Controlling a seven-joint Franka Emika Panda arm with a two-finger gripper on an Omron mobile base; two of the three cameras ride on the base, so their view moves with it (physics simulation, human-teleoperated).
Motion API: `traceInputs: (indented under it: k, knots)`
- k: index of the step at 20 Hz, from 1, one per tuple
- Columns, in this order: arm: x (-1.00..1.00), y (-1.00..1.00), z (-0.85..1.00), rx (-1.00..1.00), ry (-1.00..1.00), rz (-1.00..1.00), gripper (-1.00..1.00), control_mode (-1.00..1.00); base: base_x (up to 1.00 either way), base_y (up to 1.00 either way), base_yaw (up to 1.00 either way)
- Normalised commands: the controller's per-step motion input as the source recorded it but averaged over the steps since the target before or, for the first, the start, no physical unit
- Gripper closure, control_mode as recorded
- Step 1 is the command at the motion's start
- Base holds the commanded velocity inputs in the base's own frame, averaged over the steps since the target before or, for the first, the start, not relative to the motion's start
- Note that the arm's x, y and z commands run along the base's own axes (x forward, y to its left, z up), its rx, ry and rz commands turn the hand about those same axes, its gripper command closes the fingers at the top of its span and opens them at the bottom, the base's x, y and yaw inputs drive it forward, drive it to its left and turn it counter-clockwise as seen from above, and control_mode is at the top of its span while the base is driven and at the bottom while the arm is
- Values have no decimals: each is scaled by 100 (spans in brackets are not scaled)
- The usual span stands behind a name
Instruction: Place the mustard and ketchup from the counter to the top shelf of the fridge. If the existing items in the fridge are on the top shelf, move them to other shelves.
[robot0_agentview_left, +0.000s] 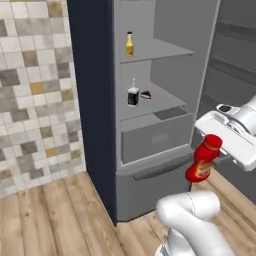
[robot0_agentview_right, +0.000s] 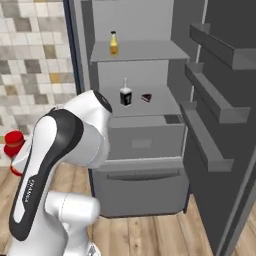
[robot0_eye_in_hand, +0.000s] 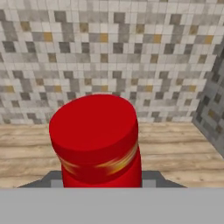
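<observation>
The gripper (robot0_agentview_left: 212, 161) was clamped part-way closed on the ketchup (robot0_agentview_left: 204, 160), held upright in the air before the open fridge (robot0_agentview_left: 150, 150), apparently for transfer. Beyond, the mustard (robot0_agentview_left: 129, 44) stood near the top shelf's (robot0_agentview_left: 165, 50) left edge. On the shelf below stood the dark bottle (robot0_agentview_left: 133, 93) and cake wedge (robot0_agentview_left: 145, 94), evidently relocated.

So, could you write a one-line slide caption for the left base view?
Gripper carries the ketchup before the open fridge; mustard already on the top shelf.
</observation>
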Motion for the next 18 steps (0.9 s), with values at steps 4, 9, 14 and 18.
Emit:
traceInputs:
  k: [4,9,14,18]
  knots:
    - [0,0,0,0,0,0,100,100,92,3,0]
    - [0,0,0,0,0,0,100,100,100,-11,0]
    - [0,0,0,0,0,0,100,100,99,-44,2]
    - [0,0,0,0,0,0,100,100,47,-85,22]
